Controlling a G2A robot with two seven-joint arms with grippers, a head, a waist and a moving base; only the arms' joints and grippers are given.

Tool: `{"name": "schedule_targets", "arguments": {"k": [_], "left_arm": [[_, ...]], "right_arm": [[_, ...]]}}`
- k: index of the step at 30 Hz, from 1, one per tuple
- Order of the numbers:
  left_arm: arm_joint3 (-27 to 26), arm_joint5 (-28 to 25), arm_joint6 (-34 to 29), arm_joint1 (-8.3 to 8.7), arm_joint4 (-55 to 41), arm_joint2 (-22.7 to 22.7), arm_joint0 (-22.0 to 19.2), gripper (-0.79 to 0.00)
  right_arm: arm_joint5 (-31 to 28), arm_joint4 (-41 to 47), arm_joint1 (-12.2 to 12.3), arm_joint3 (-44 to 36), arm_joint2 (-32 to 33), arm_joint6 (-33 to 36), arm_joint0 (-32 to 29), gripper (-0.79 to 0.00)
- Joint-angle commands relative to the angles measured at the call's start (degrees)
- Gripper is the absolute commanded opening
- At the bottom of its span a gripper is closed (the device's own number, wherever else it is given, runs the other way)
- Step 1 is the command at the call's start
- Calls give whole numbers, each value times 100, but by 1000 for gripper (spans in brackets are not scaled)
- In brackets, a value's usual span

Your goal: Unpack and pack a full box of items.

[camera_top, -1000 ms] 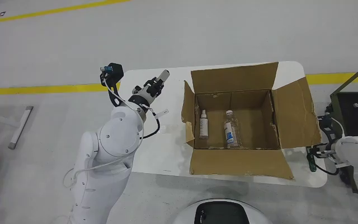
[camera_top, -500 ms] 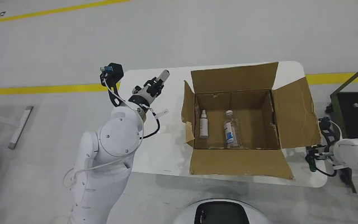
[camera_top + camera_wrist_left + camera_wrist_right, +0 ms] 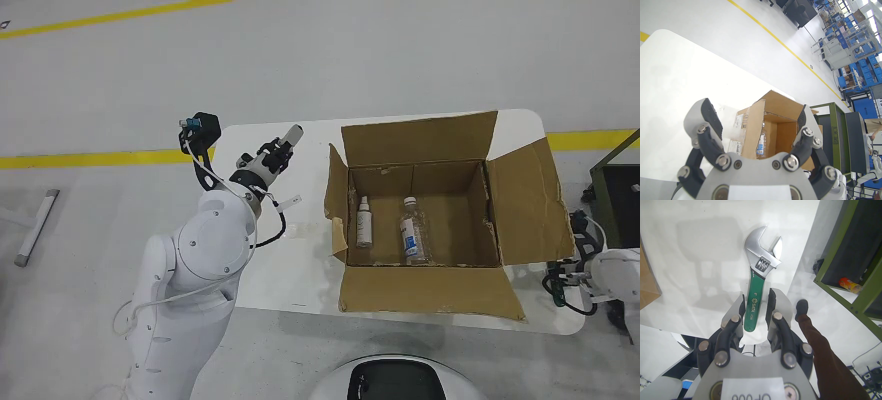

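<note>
An open cardboard box (image 3: 420, 140) stands on the white table (image 3: 290, 270), flaps spread. Inside lie a small white spray bottle (image 3: 364, 222) and a clear water bottle (image 3: 411, 231). My left gripper (image 3: 293, 133) hangs open and empty left of the box; its wrist view looks past the torn box wall (image 3: 751, 132) at the water bottle (image 3: 761, 144). My right gripper (image 3: 756, 292) is at the table's right near corner. Its fingers straddle the green handle of an adjustable wrench (image 3: 761, 262) lying flat on the table (image 3: 696, 256), with a gap on one side.
A green metal cart (image 3: 615, 200) stands just off the table's right edge, and an orange can (image 3: 849, 286) lies on its shelf. The box's right flap (image 3: 530, 200) overhangs toward that side. Bare tabletop lies left of the box.
My right arm has barely moved and is still at the table's right edge. The left arm, the box and both bottles have not moved.
</note>
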Motion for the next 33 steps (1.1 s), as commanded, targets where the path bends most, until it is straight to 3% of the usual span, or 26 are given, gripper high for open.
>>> {"name": "schedule_targets", "arguments": {"k": [1,27,31,33], "left_arm": [[0,0,0,0,0,0,0,0],[0,0,0,0,0,0,0,0],[0,0,0,0,0,0,0,0],[0,0,0,0,0,0,0,0]], "right_arm": [[18,10,3,-4,-1,-22,-5,-489],[161,-9,43,153,-188,-62,74,-514],[173,-10,49,168,-210,-63,90,-539],[178,-8,52,169,-216,-65,91,-616]]}}
